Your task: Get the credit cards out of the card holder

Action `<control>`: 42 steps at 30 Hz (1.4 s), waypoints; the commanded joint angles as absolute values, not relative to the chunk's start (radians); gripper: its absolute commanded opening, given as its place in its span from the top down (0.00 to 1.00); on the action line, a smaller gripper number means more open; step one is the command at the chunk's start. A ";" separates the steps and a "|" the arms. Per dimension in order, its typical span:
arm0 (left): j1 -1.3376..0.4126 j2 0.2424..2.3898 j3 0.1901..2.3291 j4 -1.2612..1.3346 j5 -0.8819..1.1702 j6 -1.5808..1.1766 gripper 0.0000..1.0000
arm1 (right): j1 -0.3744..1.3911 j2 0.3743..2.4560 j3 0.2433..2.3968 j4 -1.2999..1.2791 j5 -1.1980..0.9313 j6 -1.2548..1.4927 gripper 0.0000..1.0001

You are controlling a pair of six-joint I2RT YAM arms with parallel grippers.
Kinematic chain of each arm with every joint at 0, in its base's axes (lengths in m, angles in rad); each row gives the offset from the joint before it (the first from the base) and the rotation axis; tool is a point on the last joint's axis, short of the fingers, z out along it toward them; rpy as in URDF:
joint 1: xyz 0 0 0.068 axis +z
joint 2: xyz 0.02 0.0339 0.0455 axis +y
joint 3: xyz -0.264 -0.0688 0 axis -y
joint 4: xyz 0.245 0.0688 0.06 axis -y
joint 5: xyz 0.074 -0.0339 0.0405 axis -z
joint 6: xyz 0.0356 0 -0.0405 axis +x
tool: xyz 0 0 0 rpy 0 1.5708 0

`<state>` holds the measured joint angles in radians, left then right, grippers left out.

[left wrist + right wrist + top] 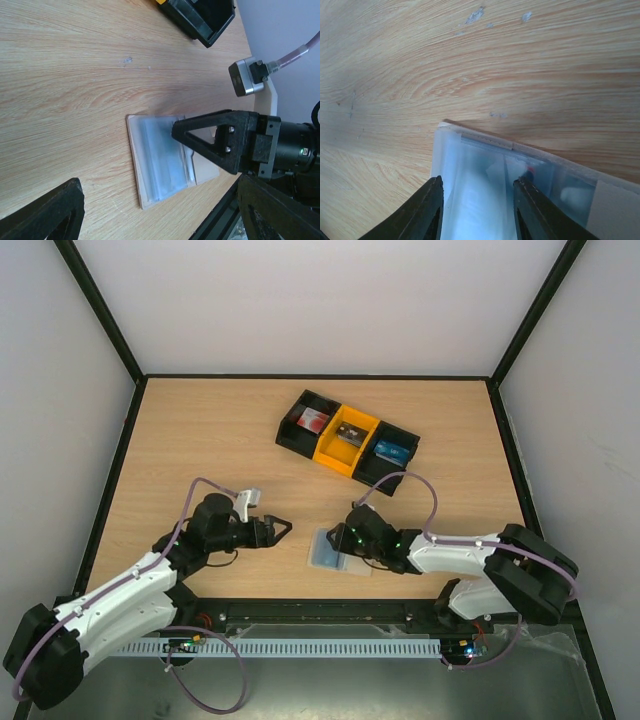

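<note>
The right gripper [478,181] fills the bottom of its wrist view. Its two dark fingers [427,210] stand apart and straddle the card holder [475,155], which lies flat on the table [200,440]. Whether the tips already press on the plastic cannot be told from here.

In the overhead view the holder sits low and centre, just ahead of the right arm. The black-and-yellow tray [300,430] lies well apart from it, toward the upper middle. Through the sleeve a bluish block shows, probably the credit cards [165,160], though the translucent plastic blurs them.

The left gripper [278,530] hovers near the holder's left side. Its jaws are wide apart and hold nothing.

The step in hand looks like getting a first hold on the sleeve, with no card drawn out yet. The next move likely calls for one gripper to pin or pinch the holder steady. The other would then catch a card edge at the open end and slide it out without dragging the sleeve along.
</note>
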<state>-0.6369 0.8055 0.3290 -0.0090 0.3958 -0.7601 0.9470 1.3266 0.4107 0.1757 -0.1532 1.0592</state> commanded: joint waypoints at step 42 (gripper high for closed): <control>-0.695 0.849 0.212 0.214 0.423 -0.904 0.31 | 1.104 1.400 0.412 0.195 -0.169 1.071 0.72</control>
